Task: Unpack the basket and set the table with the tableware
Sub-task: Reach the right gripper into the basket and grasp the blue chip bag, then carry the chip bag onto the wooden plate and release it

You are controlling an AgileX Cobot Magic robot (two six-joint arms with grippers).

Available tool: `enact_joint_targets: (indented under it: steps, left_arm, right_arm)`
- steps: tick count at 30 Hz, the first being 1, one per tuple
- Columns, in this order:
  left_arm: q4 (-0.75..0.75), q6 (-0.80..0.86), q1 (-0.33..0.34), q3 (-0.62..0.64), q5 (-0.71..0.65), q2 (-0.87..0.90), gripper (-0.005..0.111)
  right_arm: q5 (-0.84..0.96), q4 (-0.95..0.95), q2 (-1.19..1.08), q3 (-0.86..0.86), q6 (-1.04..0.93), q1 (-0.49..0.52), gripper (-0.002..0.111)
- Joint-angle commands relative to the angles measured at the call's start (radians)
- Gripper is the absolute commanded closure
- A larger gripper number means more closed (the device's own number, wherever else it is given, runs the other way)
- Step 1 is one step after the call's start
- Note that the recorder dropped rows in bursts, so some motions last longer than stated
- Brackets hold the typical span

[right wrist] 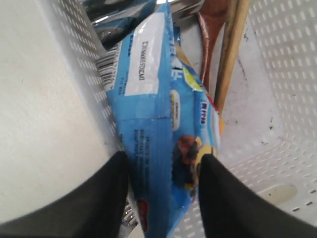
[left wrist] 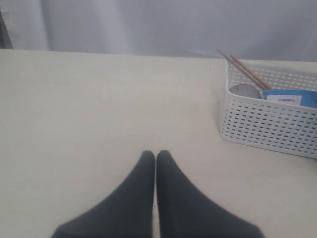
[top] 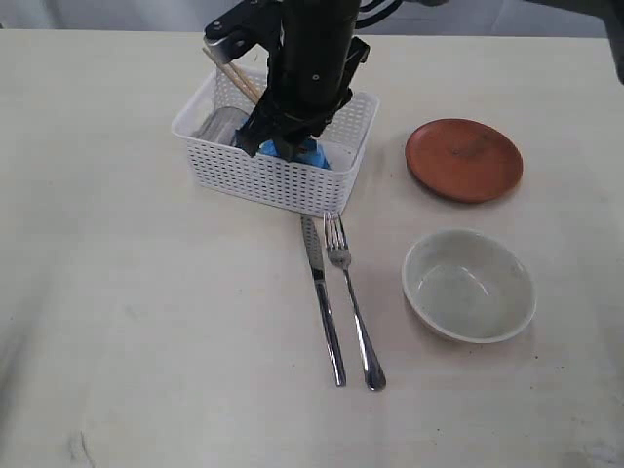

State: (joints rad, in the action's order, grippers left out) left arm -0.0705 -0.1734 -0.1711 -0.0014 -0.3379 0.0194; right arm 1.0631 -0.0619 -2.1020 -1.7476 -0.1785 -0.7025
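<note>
Straddling the blue snack packet across its long axis, the right tool sits inside the basket.

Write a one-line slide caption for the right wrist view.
Right pincer straddles the blue snack packet inside the white basket, beside chopsticks and a wooden spoon.

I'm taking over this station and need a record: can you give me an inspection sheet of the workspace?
Surface: pale table, no spills seen.
Job's things: knife, fork, plate, bowl on table; chopsticks, spoon, cup in basket.
Clutter: blue snack packet in basket.
Grippers: left gripper shut, over table; right gripper jaws straddle the packet, grip unclear.
Cables: black cable at the right arm.
Surroundings: pale curtain behind table.
</note>
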Motion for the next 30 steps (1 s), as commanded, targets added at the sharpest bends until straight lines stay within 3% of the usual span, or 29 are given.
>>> enact_joint_targets:
  steps: [1, 4, 23, 30]
  left_arm:
    - [0.000, -0.005, -0.003, 0.001, 0.010, 0.003, 0.106]
    - [0.000, -0.005, -0.003, 0.001, 0.010, 0.003, 0.106]
    - [0.000, -0.005, -0.003, 0.001, 0.010, 0.003, 0.106]
    - [0.000, -0.005, -0.003, 0.001, 0.010, 0.003, 0.106]
  right_arm:
    - [0.015, -0.015, -0.018, 0.004, -0.002, 0.002, 0.088]
    - [0.024, -0.013, -0.018, 0.004, -0.027, 0.002, 0.109]
    - [0.125, -0.042, 0.113, -0.138, 0.004, 0.015, 0.109]
    - [0.158, -0.033, 0.206, -0.138, 0.075, 0.145, 0.109]
